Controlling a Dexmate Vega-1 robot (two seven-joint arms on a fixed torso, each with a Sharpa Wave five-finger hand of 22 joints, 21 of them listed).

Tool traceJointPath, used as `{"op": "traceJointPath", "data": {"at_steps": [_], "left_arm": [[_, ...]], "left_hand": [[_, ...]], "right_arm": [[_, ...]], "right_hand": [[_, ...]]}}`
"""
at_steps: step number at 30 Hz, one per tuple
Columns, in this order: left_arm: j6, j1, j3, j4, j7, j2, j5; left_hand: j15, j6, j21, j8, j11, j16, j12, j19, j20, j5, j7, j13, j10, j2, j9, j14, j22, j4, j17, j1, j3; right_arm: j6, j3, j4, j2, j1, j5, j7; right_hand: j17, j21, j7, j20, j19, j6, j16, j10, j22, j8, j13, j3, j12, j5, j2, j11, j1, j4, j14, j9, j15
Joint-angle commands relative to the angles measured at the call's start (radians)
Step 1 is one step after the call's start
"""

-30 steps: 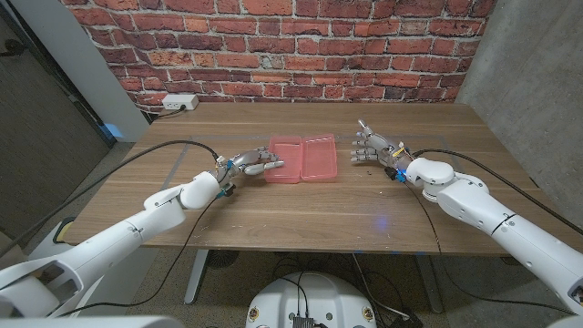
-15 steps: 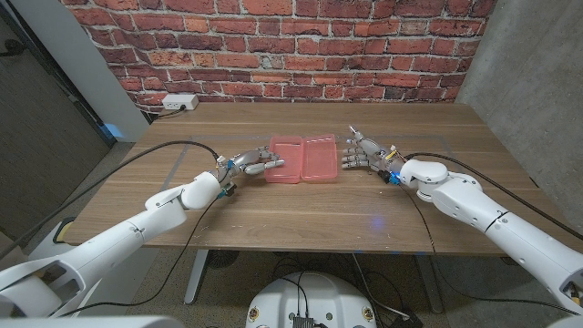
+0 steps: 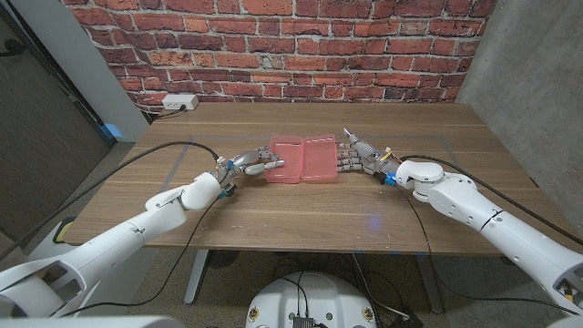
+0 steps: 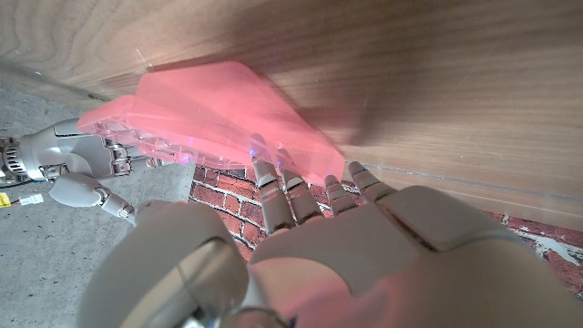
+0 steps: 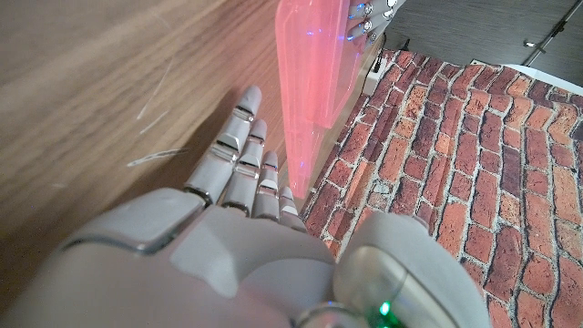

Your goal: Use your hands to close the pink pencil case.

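Right hand (image 3: 357,156), fingers spread and holding nothing, stands just beside the pencil case's (image 3: 302,159) three-o'clock edge. Left hand (image 3: 253,165), fingers extended, touches the nine-o'clock edge. Lying open mid-table (image 3: 301,205), the pink case has bare wood toward six and twelve o'clock.

White-shelled arms (image 3: 137,228), black cables (image 3: 155,155), grey metal fingers (image 3: 351,157).
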Motion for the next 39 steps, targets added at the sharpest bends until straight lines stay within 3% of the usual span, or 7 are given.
{"op": "traceJointPath", "data": {"at_steps": [1, 10, 24, 27, 33, 37, 39], "left_arm": [[-0.003, -0.001, 0.002, 0.003, 0.006, -0.004, 0.004], [-0.007, -0.008, 0.007, 0.010, 0.006, -0.010, 0.008], [-0.007, -0.017, 0.015, 0.015, 0.002, -0.020, 0.012], [-0.007, -0.019, 0.017, 0.018, 0.000, -0.023, 0.012], [-0.011, -0.024, 0.021, 0.026, 0.002, -0.029, 0.012], [-0.014, -0.027, 0.023, 0.031, 0.002, -0.032, 0.012], [-0.015, -0.028, 0.024, 0.033, 0.003, -0.033, 0.013]], "left_hand": [[-0.103, 0.012, 0.003, -0.003, -0.002, -0.002, -0.006, 0.008, 0.006, 0.004, 0.003, 0.005, 0.009, 0.009, 0.001, 0.005, 0.000, -0.002, 0.003, 0.002, -0.005], [-0.103, 0.015, 0.002, -0.005, -0.002, -0.002, -0.007, 0.007, 0.006, 0.004, 0.003, 0.005, 0.011, 0.009, 0.001, 0.006, 0.000, -0.002, 0.003, 0.002, -0.005], [-0.103, 0.023, 0.002, -0.006, -0.003, -0.004, -0.008, 0.009, 0.006, 0.004, 0.002, 0.005, 0.018, 0.010, 0.001, 0.007, 0.000, -0.001, 0.003, 0.002, -0.005], [-0.103, 0.023, 0.002, -0.007, -0.003, -0.004, -0.009, 0.009, 0.006, 0.004, 0.004, 0.005, 0.019, 0.010, 0.001, 0.007, 0.000, -0.001, 0.003, 0.002, -0.005], [-0.104, 0.025, 0.001, -0.008, -0.003, -0.005, -0.010, 0.010, 0.006, 0.004, 0.004, 0.005, 0.021, 0.010, 0.001, 0.007, 0.000, -0.001, 0.003, 0.001, -0.005], [-0.103, 0.025, 0.001, -0.009, -0.002, -0.005, -0.011, 0.010, 0.007, 0.004, 0.003, 0.005, 0.021, 0.010, 0.001, 0.007, 0.000, -0.001, 0.003, 0.001, -0.005], [-0.103, 0.026, 0.001, -0.009, -0.002, -0.005, -0.012, 0.010, 0.006, 0.004, 0.002, 0.005, 0.021, 0.010, 0.001, 0.008, 0.000, -0.001, 0.003, 0.001, -0.005]], "right_arm": [[0.040, 0.025, -0.003, 0.019, -0.016, 0.065, 0.030], [0.068, 0.032, -0.019, 0.016, -0.025, 0.082, 0.048], [0.092, 0.055, -0.069, 0.000, -0.042, 0.096, 0.036], [0.100, 0.056, -0.076, -0.002, -0.042, 0.098, 0.042], [0.097, 0.056, -0.091, -0.003, -0.040, 0.106, 0.044], [0.079, 0.051, -0.110, -0.010, -0.034, 0.103, 0.037], [0.076, 0.052, -0.113, -0.005, -0.034, 0.112, 0.037]], "right_hand": [[0.000, -0.006, 0.019, -0.011, 0.001, 0.011, 0.000, 0.073, -0.001, 0.007, 0.001, -0.004, 0.019, 0.000, 0.004, 0.003, -0.004, 0.005, 0.007, 0.003, -0.007], [-0.001, -0.014, 0.029, -0.024, 0.004, 0.016, 0.000, 0.147, -0.003, 0.007, 0.000, -0.002, 0.038, 0.001, 0.008, -0.029, -0.004, 0.006, 0.014, 0.003, -0.040], [0.000, -0.008, 0.028, -0.033, 0.027, 0.024, 0.004, 0.145, -0.002, 0.010, 0.000, -0.001, 0.032, 0.002, 0.011, -0.039, -0.004, 0.007, 0.026, 0.002, -0.051], [0.000, -0.010, 0.014, -0.033, 0.029, 0.024, 0.004, 0.092, 0.000, 0.008, 0.001, 0.001, 0.007, 0.002, 0.013, -0.063, -0.002, 0.006, 0.035, 0.002, -0.045], [0.001, -0.009, 0.011, -0.038, 0.036, 0.025, 0.007, 0.094, 0.001, 0.008, 0.002, 0.002, 0.007, 0.002, 0.016, -0.067, 0.000, 0.006, 0.047, 0.001, -0.055], [0.004, -0.008, -0.018, -0.041, 0.048, 0.129, 0.010, 0.142, 0.005, 0.041, 0.004, 0.004, 0.021, 0.001, 0.020, -0.077, -0.003, 0.010, 0.073, 0.001, -0.085], [0.005, -0.009, -0.027, -0.038, 0.051, 0.194, 0.010, 0.178, 0.007, 0.058, 0.004, 0.004, 0.032, 0.001, 0.020, -0.115, -0.004, 0.011, 0.086, 0.000, -0.092]]}}
